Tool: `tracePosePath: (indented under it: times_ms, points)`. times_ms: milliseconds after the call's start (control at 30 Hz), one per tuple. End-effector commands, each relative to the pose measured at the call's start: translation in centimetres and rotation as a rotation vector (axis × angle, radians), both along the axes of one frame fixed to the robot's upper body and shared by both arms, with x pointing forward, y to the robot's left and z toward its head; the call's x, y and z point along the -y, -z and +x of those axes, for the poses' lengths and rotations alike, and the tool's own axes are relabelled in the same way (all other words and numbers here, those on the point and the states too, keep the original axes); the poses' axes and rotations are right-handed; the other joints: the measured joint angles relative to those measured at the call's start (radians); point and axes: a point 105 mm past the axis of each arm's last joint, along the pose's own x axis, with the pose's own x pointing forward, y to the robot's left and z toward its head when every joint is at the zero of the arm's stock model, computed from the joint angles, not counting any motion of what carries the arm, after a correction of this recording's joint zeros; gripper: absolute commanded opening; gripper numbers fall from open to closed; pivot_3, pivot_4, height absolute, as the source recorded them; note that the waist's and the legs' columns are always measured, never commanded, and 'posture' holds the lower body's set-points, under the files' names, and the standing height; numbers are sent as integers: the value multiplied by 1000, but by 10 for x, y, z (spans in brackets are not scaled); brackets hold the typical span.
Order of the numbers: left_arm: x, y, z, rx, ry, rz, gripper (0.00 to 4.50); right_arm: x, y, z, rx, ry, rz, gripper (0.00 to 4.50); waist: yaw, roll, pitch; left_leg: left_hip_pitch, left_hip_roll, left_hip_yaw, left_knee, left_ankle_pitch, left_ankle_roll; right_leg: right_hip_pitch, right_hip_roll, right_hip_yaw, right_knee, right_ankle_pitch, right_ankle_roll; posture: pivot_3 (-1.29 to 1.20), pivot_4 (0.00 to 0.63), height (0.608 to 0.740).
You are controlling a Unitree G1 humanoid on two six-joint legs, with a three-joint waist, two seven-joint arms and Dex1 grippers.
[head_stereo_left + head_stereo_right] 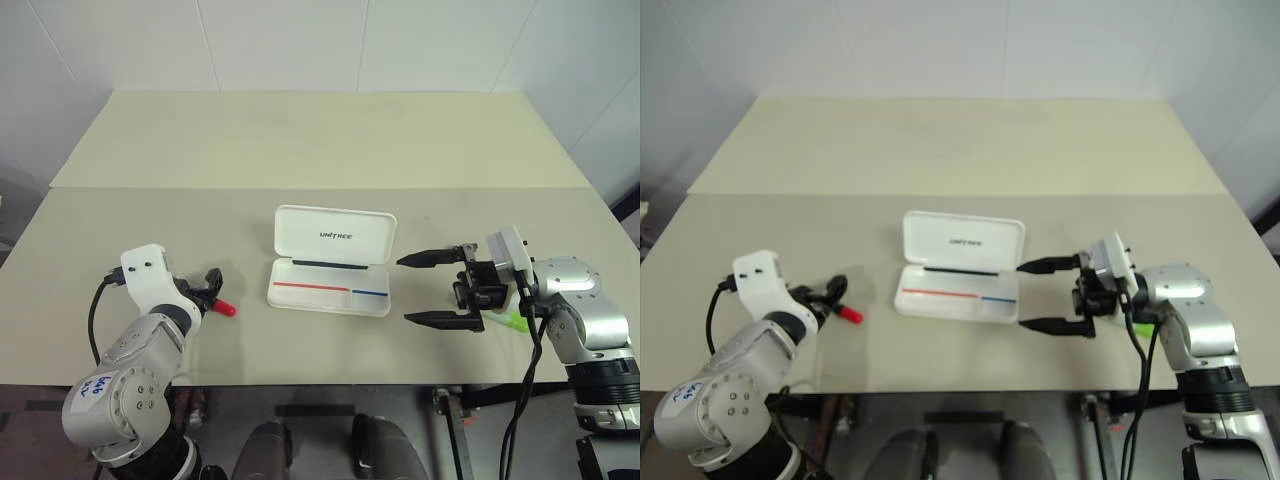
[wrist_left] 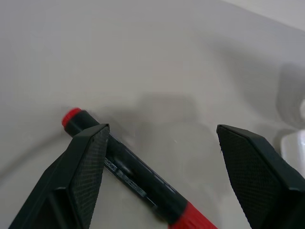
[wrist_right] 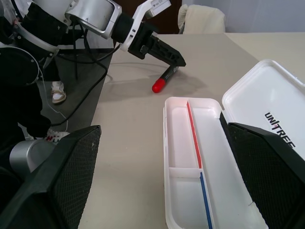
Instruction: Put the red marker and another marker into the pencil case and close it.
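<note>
Seen from the head: pencil case [image 1: 330, 287] lying open at the middle of the beige table [image 1: 300, 140], lid tipped up toward the far side, tray with red and blue lines facing up and holding no marker. To the left, left gripper [image 1: 206, 291] lowered to the tabletop with fingers spread apart, red marker [image 1: 224, 308] lying flat between the fingertips, its red end pointing right toward the case, well apart from it. To the right, right gripper [image 1: 432, 289] held level, pointing left at the case, fingers wide apart and holding nothing, tips just short of the case's right end. Lime-green marker [image 1: 516, 321] peeking out on the table behind that gripper, mostly hidden by the wrist.

Along the left wrist: red marker [image 2: 138, 176] lying on the table between the spread fingers [image 2: 83, 176], passing under one finger's tip; contact with that finger hard to judge, other finger clearly apart from it.

Along the right wrist: open pencil case [image 3: 209, 162] lying between the two wide-set fingers [image 3: 62, 186], below them, untouched. Farther off, left gripper [image 3: 174, 61] poised over the red marker [image 3: 162, 82] on the tabletop.
</note>
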Motion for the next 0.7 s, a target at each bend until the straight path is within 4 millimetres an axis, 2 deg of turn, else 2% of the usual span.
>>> tracePosePath:
  times_ms: [33,233,567,700]
  points:
    - [-5,-6,-9,-2,-45,22,3767,-2,-6,-5,15,-39,-2,4500,-1,0,0,0,0,0,0,0,0,0,0,0,0,0,0,0,150,740]
    - [-12,-16,-11,24,-91,41,3767,-3,-4,-5,10,-40,4,4500,-1,-1,0,0,0,0,0,0,-1,0,0,0,-1,0,0,0,150,740]
    - [-13,1,-10,-50,-109,13,3767,-7,-5,-6,17,-50,14,4500,-1,-1,0,0,0,0,0,0,-1,0,0,0,-1,0,0,0,150,740]
    - [-12,-10,-4,8,-122,-51,3767,-7,-5,-6,21,-50,14,4500,1,-1,0,0,0,0,0,0,-1,0,0,0,-1,0,0,0,150,740]
